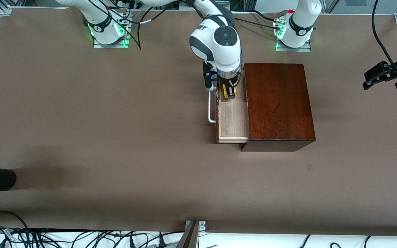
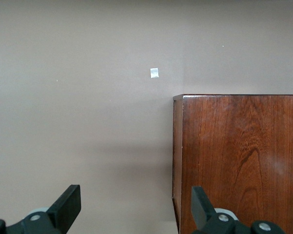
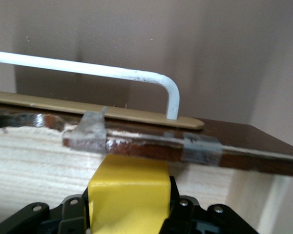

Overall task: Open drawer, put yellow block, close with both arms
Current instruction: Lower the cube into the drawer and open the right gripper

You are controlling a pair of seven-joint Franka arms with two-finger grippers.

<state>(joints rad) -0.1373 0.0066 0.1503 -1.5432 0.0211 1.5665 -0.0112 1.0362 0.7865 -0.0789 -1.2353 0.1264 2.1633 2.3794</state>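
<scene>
Even, fairly bright overhead light falls on the brown tabletop (image 1: 115,137), leaving only soft shadows: a faint one beside the mahogany box (image 1: 279,101) and a broad dim patch toward the near edge at the right arm's end. The box top carries a mild sheen, and green lamps glow at both arm bases. In the right wrist view the white handle (image 3: 112,73) and drawer front (image 3: 185,146) are close and soft-focused.

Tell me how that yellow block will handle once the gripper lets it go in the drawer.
The yellow block, held by the right gripper over the drawer, looks rigid: its edges stay crisp in the grip. Flat faces suggest it should settle, not roll. Being small, it's probably light, so it may slide when the drawer shuts.
</scene>
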